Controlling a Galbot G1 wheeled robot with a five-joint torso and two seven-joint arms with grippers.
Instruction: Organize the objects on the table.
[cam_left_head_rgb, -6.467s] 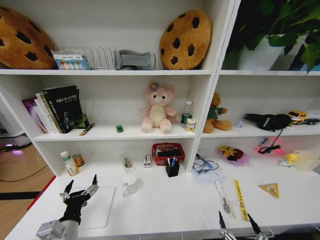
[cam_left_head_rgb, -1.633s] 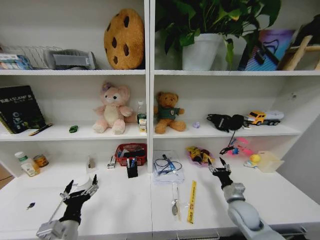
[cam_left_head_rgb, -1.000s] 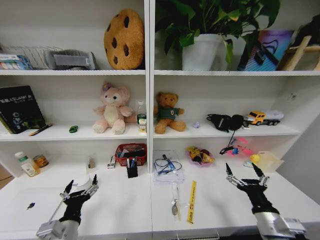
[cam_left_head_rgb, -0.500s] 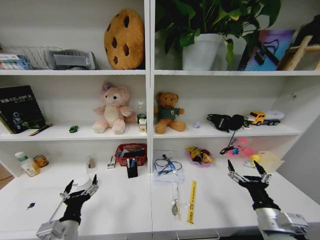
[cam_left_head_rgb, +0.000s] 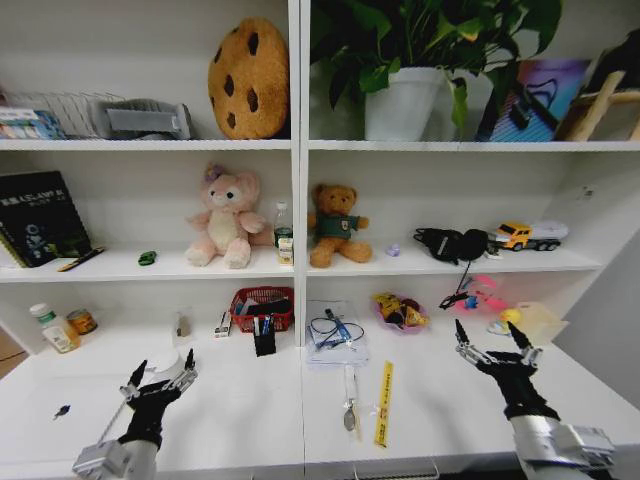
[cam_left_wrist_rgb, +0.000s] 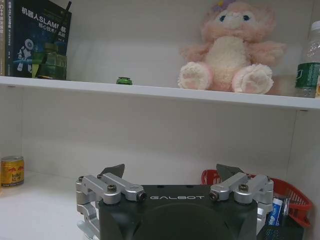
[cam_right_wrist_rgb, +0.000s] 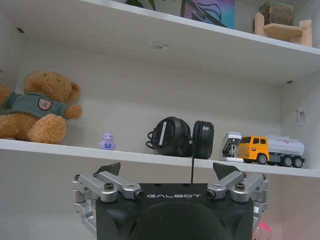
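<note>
Objects: scattered along the white table (cam_left_head_rgb: 250, 420), under the shelf unit.
Green toy car (cam_left_head_rgb: 147, 258): parked on the middle shelf, left of the pink plush (cam_left_head_rgb: 224, 217); seen too from the left wrist (cam_left_wrist_rgb: 124, 80), alone on the shelf edge.
Pens: standing in a black holder (cam_left_head_rgb: 264, 337) just in front of the red mesh basket (cam_left_head_rgb: 264, 306), near the centre upright.
Yellow ruler (cam_left_head_rgb: 383, 402): flat on the table right of centre, beside a spoon (cam_left_head_rgb: 349, 405).
Cable bundle (cam_left_head_rgb: 334, 333): lying on a clear sleeve behind the ruler.
Small dark item (cam_left_head_rgb: 62, 411): alone near the table's left end.
Can (cam_left_head_rgb: 82, 321) and white bottle (cam_left_head_rgb: 52, 327): at the back left of the table.
Left pincer (cam_left_head_rgb: 158, 381): raised low over the table's left front, fingers spread wide, gripping nothing; in its wrist view (cam_left_wrist_rgb: 171, 176) facing the shelf with the pink plush.
Right pincer (cam_left_head_rgb: 494, 344): held above the table's right side, fingers spread apart, empty; in its wrist view (cam_right_wrist_rgb: 168, 174) pointed at the shelf with the headphones (cam_right_wrist_rgb: 181, 138).
Middle shelf, right bay: brown teddy bear (cam_left_head_rgb: 337, 224), headphones, yellow toy truck (cam_left_head_rgb: 528, 235).
Top shelf: cookie cushion (cam_left_head_rgb: 249, 78) and a potted plant (cam_left_head_rgb: 404, 95).
</note>
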